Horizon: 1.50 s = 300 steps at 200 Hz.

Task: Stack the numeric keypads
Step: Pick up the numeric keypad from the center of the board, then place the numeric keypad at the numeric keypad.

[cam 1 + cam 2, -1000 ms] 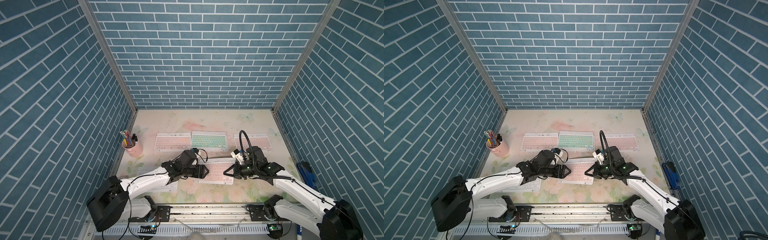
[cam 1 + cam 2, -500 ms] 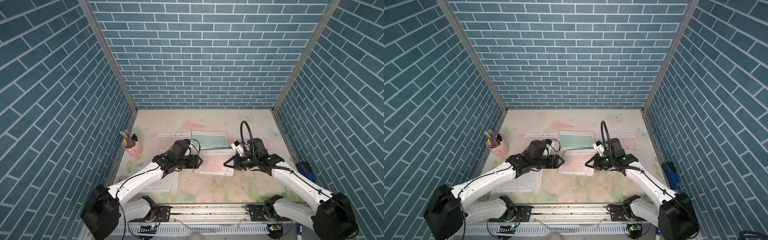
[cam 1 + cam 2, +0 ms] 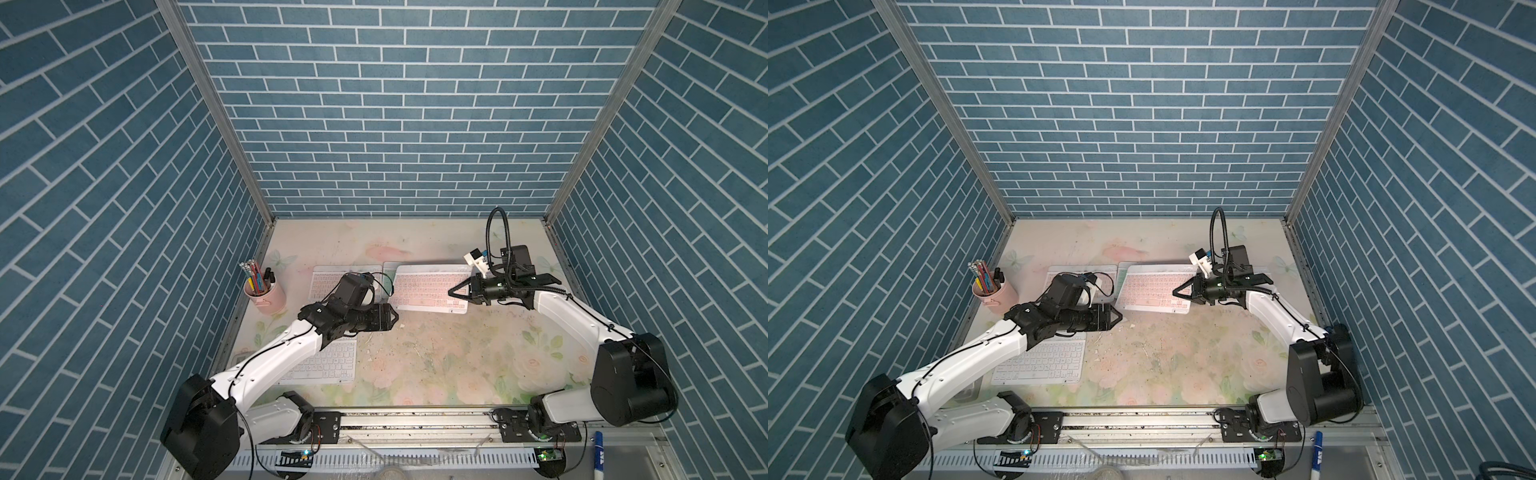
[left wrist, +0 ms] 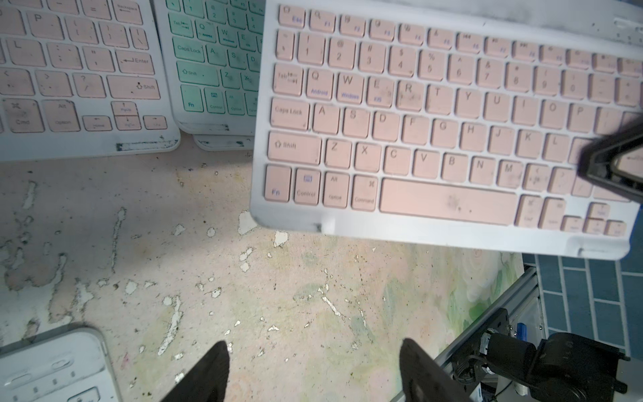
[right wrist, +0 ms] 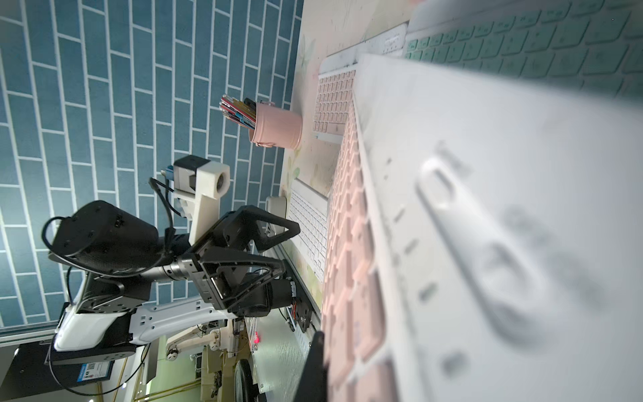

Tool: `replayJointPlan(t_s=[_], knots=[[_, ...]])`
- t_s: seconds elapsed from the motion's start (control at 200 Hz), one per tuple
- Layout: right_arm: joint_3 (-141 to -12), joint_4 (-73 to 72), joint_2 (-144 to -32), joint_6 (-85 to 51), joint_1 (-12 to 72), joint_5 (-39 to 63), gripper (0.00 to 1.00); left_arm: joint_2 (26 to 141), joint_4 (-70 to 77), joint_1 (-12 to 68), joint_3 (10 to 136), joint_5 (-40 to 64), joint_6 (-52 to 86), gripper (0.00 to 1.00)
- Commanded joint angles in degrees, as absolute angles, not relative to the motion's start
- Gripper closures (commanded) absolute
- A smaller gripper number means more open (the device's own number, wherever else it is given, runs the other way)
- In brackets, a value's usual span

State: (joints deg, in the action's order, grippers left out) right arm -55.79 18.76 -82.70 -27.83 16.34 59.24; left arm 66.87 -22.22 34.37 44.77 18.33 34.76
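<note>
- The floral table (image 3: 436, 365) is carrying everything, and the stack is growing at the middle of its back edge.
- The pink keypad (image 3: 428, 289) is now hanging over that spot. A second ago it was sitting near the front middle with both grippers on its ends, so the carry looks about finished and lowering is probably what is left. I cannot tell whether it is already touching what is underneath.
- It is facing keys-up, with its long axis running side to side, roughly along the back edge but slightly skewed. Its spacebar row is pointing toward the front edge.
- The green keypad (image 4: 215, 69) is lying under it. Only one end is showing in the left wrist view, with another white frame peeking out below, and in both top views it is hidden.
- A second pink keypad (image 3: 324, 282) is lying just beside the stack toward the back-left corner. A white-keyed keypad (image 3: 332, 365) is waiting near the front-left corner, so more stacking is clearly remaining.
- The right gripper (image 3: 453, 293) is pinching the pink keypad's right short end alone, fingers clamped thin on the frame. With one end unsupported, the free end may be sagging.
- The left gripper (image 3: 392, 319) has stayed open and moved up and slightly toward the back. Its fingers (image 4: 212, 369) are standing wide apart, holding nothing, over bare table.
- The pink pen cup (image 3: 268, 299) is standing at the left edge, well apart from the stack.
</note>
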Motion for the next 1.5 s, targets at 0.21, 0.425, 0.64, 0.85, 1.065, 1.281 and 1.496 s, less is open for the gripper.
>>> replayJointPlan(t_s=[0.21,0.425,0.64,0.85,1.065,1.281,1.496], knots=[[-64.46,20.24,-91.5,-17.42,13.74,66.18,1.0,68.0,-22.77,32.81,45.97,19.45,33.5,0.22],[-69.44,23.01,-98.88,-14.38,13.1,68.29,1.0,68.12,-22.76,32.44,46.04,19.61,33.7,0.22],[-73.28,24.86,-104.25,-12.66,13.1,69.29,1.0,67.27,-23.45,32.27,46.14,19.21,33.83,0.22],[-75.28,25.32,-107.06,-12.61,13.18,69.15,1.0,66.64,-23.73,32.15,45.7,19.01,33.87,0.22],[-77.06,25.18,-110.1,-12.61,13.44,69.78,1.0,66.97,-23.64,32.04,45.52,19.03,33.88,0.22],[-80.26,26.59,-113.56,-11.87,14.02,69.96,1.0,67.39,-23.38,31.91,44.94,19.17,33.86,0.22],[-84.22,30.87,-116.8,-9.39,14.24,69.19,1.0,67.47,-23.2,31.73,44.53,19.33,33.9,0.22]])
